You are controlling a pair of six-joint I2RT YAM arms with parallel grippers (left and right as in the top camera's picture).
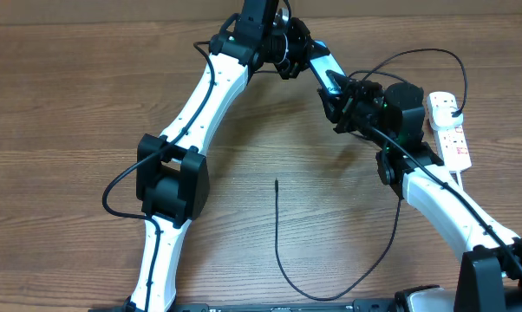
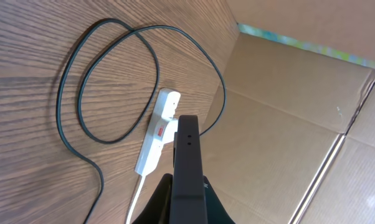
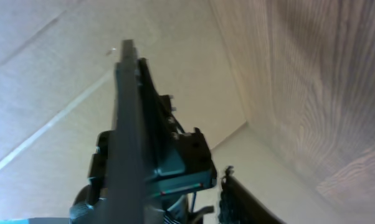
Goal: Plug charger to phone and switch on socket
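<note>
Phone [image 1: 331,80] is up off the desk [image 1: 70,104], far centre, edge-on to both wrist views. Left fingers [image 2: 161,199] are clamped on it. Right fingers [image 1: 343,102] are right against it, now opening. Charger [image 1: 278,234] tip lies loose mid-desk. Socket [image 1: 452,139] is at the right edge.

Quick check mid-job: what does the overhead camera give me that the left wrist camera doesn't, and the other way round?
Overhead only: the left arm and right arm meeting near the table's far side, and a thin cable's loose tip lying on the wood mid-table. Left wrist only: the upper part of the cardboard wall beyond the table edge. Both: the white power strip and the black cable curling beside it.
</note>
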